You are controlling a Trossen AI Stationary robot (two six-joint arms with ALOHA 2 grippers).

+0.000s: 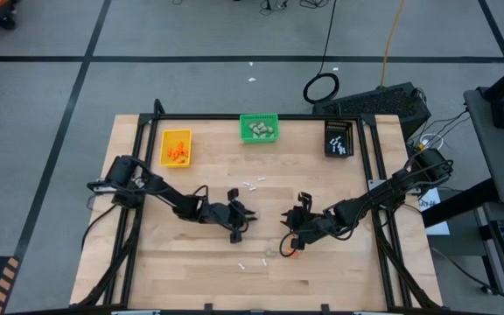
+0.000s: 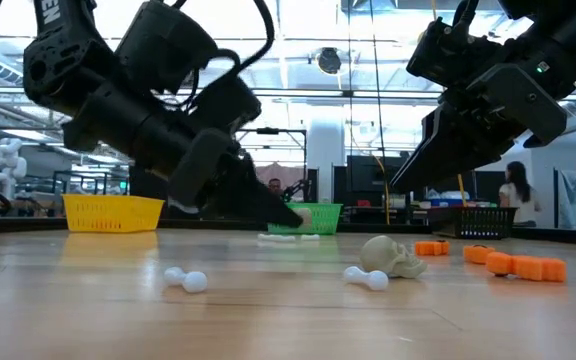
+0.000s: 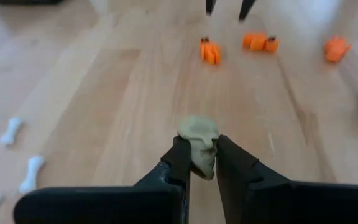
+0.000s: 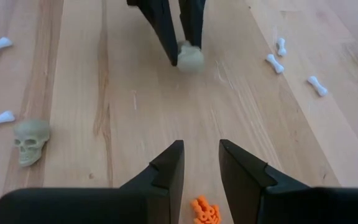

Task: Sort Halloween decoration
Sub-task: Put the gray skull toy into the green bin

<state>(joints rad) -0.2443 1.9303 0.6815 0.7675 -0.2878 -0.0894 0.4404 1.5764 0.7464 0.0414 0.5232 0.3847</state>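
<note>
My left gripper [image 3: 199, 152] is shut on a small beige-grey skull [image 3: 197, 129] at mid-table, left of centre [image 1: 245, 215]. My right gripper [image 4: 201, 163] stands open to its right [image 1: 292, 236], nothing between its fingers, with an orange bit [image 4: 205, 211] on the table just below them. A second skull [image 4: 30, 142] lies on the wood, and so do white bone sticks [image 4: 274, 62] and more orange bits [image 3: 260, 42]. Along the far edge stand the yellow bin [image 1: 176, 147], the green bin [image 1: 259, 129] and the black bin [image 1: 339, 138]. My left gripper pinches the skull by its two sides [image 3: 202, 163] between its two fingertips [image 3: 180, 155]. The fingers slant down toward the table's right side. The skull's rounded crown [image 3: 197, 124] sticks out past the fingertips. I cannot tell whether it is clear of the wood.
Loose bones lie near the table's middle [image 1: 254, 184] and toward the near edge [image 1: 254, 262]. In the low view a skull [image 2: 393, 257], two bones [image 2: 186, 279] and orange bits [image 2: 528, 266] lie on the wood. A black frame rail [image 1: 138, 175] runs along each side.
</note>
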